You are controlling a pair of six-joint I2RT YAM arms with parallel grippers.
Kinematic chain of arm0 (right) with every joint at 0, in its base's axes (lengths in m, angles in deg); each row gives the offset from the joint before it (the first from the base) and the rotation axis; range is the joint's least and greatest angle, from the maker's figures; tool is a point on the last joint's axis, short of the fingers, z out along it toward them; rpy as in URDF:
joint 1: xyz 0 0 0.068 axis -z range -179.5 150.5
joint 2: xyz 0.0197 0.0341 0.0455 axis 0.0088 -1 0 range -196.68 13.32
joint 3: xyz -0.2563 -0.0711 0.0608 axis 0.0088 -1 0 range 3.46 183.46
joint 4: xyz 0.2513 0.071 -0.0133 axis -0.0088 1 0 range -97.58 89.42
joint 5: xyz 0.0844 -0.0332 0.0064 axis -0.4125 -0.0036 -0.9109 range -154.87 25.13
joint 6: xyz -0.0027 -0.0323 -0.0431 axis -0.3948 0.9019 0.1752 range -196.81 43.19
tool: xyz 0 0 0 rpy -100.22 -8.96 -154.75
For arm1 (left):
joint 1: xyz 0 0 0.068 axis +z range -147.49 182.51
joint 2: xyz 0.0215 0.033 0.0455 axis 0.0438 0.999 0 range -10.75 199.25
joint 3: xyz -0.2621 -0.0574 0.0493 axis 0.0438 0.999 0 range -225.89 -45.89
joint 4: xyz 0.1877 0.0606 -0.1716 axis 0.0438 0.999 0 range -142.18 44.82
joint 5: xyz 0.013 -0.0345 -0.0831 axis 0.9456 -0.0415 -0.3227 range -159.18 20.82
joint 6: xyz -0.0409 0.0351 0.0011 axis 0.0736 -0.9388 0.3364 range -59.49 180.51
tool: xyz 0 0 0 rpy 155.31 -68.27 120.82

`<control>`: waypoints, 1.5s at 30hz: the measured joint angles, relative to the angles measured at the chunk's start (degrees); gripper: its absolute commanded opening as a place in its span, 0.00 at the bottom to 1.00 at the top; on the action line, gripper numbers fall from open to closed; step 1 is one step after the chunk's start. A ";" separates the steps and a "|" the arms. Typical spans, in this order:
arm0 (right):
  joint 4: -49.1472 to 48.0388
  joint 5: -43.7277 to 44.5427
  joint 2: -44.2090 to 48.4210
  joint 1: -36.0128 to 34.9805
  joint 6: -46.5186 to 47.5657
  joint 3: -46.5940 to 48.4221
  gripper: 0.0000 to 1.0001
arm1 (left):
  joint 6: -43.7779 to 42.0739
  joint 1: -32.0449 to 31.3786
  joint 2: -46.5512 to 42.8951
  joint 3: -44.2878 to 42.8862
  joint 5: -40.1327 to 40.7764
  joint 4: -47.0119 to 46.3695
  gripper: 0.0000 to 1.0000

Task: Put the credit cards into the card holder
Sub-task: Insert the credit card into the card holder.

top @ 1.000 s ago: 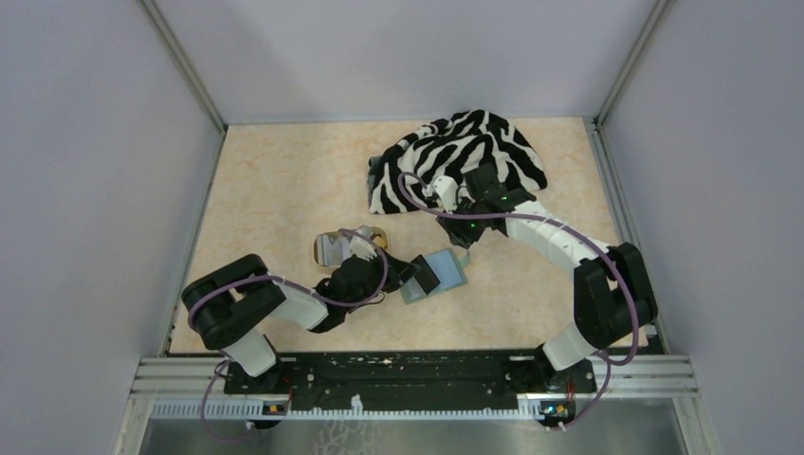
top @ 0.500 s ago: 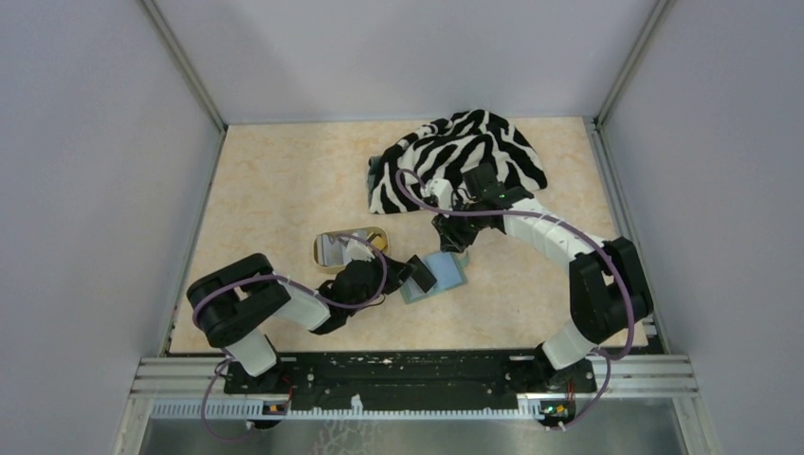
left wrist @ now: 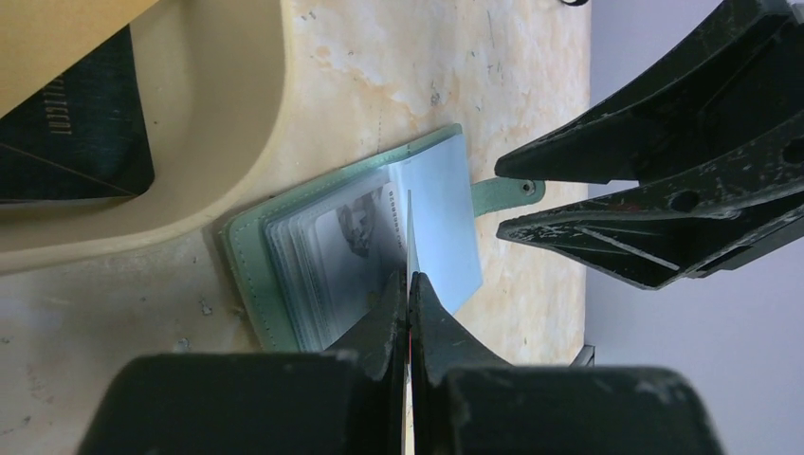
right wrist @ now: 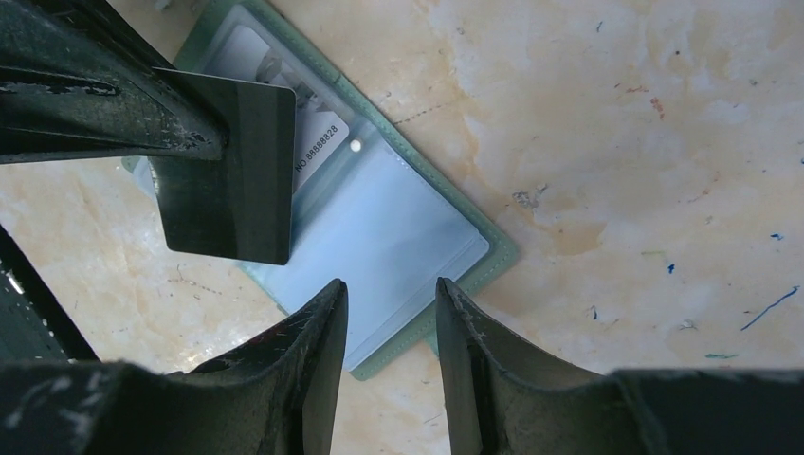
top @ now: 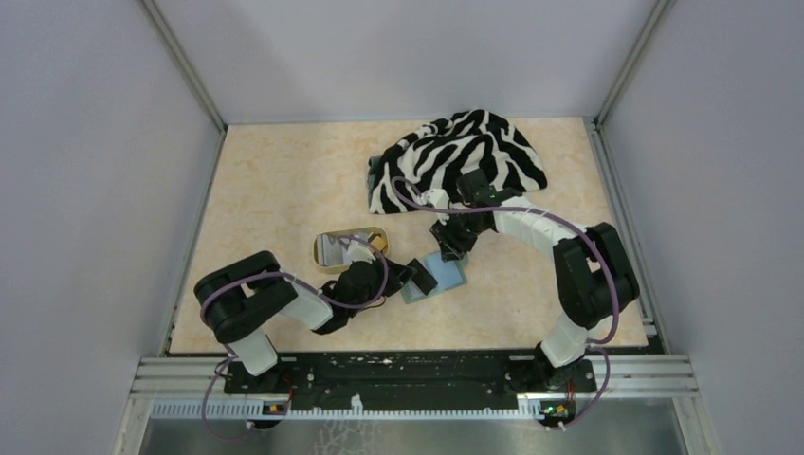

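The card holder (top: 447,272) lies open on the table, sage-green outside, pale blue inside; it also shows in the left wrist view (left wrist: 245,258) and the right wrist view (right wrist: 398,237). A pale card (right wrist: 318,142) sits in one of its sleeves. My left gripper (top: 418,276) (left wrist: 409,277) is shut on a dark credit card (right wrist: 237,171), held on edge over the holder's open pages. My right gripper (top: 447,246) (right wrist: 389,303) is open and empty, just above the holder's far edge. Its fingers (left wrist: 654,152) face the left gripper.
A tan oval tray (top: 327,251) (left wrist: 228,123) lies left of the holder and close to it, with a dark card (left wrist: 76,123) and a yellow-orange one (left wrist: 47,38) in it. A zebra-striped cloth (top: 465,156) lies at the back right.
My right gripper has moved left and down from near the cloth to just over the holder. My left gripper holds the dark card in nearly the same place.
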 measured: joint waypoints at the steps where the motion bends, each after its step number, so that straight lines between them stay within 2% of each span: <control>1: -0.02 0.44 -0.50 -0.24 0.17 0.02 0.40 | 0.15 0.00 0.20 0.00 -0.02 -0.02 0.00; 21: 1.79 5.38 -3.82 -2.01 0.76 0.79 0.39 | 2.91 0.00 4.17 -2.36 -1.07 -1.07 0.00; 36: 1.84 5.38 -3.82 -2.01 0.76 0.79 0.39 | 7.23 0.00 2.27 -9.84 -1.33 16.22 0.00; 45: 1.81 5.77 -3.82 -2.01 0.76 0.79 0.39 | 8.41 0.00 1.44 -11.67 -1.55 21.22 0.00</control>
